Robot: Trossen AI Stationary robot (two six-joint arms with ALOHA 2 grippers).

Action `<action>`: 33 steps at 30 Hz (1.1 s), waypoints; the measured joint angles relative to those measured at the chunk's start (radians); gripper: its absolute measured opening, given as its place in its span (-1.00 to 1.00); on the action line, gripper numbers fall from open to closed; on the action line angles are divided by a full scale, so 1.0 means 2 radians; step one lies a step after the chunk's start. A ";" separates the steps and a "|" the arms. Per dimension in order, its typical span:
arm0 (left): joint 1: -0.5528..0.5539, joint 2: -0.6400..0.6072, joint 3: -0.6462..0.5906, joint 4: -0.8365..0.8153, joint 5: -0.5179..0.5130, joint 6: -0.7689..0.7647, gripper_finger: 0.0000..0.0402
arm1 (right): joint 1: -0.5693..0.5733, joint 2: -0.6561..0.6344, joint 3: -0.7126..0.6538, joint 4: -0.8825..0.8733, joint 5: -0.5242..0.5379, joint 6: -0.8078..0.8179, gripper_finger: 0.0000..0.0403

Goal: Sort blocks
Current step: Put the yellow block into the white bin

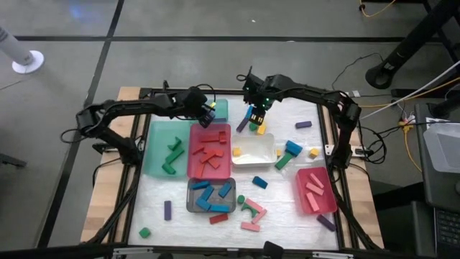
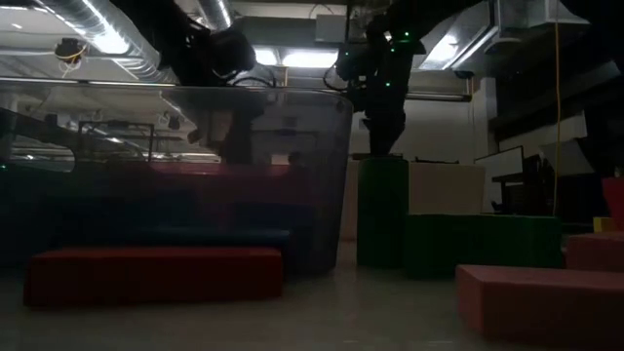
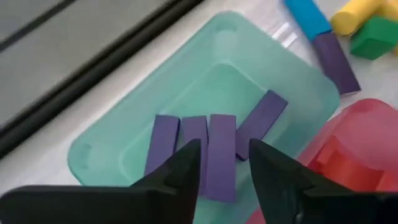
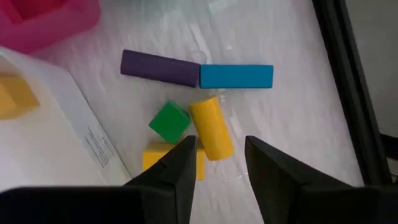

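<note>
My left gripper point(image 3: 225, 155) is open over the teal tray point(image 3: 124, 137) at the table's far side point(image 1: 221, 109). Several purple bars point(image 3: 216, 149) lie flat in that tray; one shows between my fingertips, below them. My right gripper point(image 4: 221, 152) is open above a cluster of loose blocks point(image 1: 253, 124) beside the white tray point(image 4: 43, 149): a yellow round bar point(image 4: 211, 127), a green cube point(image 4: 169, 121), a yellow cube point(image 4: 160, 158), and a purple bar point(image 4: 158, 67) end to end with a blue bar point(image 4: 236, 76).
Green tray point(image 1: 154, 147), red tray point(image 1: 194, 169), grey tray point(image 1: 191, 205) and pink tray point(image 1: 316, 191) hold sorted blocks. Loose blocks lie around: purple point(image 1: 303, 124), blue point(image 1: 293, 149), yellow point(image 1: 313, 152), pink bars point(image 1: 253, 210), purple point(image 1: 167, 209), green point(image 1: 144, 232).
</note>
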 joint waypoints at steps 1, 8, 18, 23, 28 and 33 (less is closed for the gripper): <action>0.000 0.003 0.000 0.000 0.001 -0.005 -0.33 | 0.000 0.000 -0.004 0.004 0.000 -0.001 -0.31; 0.000 0.004 0.000 0.001 0.038 -0.029 -0.22 | 0.000 0.000 -0.037 0.029 0.000 -0.020 -0.17; -0.001 0.004 0.000 0.000 0.065 -0.031 -0.26 | -0.008 0.000 -0.086 0.084 0.001 -0.037 0.15; -0.003 0.004 0.000 0.000 0.096 -0.031 -0.26 | -0.027 0.000 -0.104 0.088 -0.010 -0.047 0.16; -0.002 0.004 0.000 0.000 0.105 -0.042 -0.26 | -0.044 0.000 -0.129 0.111 -0.043 -0.051 0.16; -0.003 0.004 0.000 0.000 0.129 -0.049 -0.26 | -0.043 0.000 -0.155 0.153 -0.055 -0.078 0.16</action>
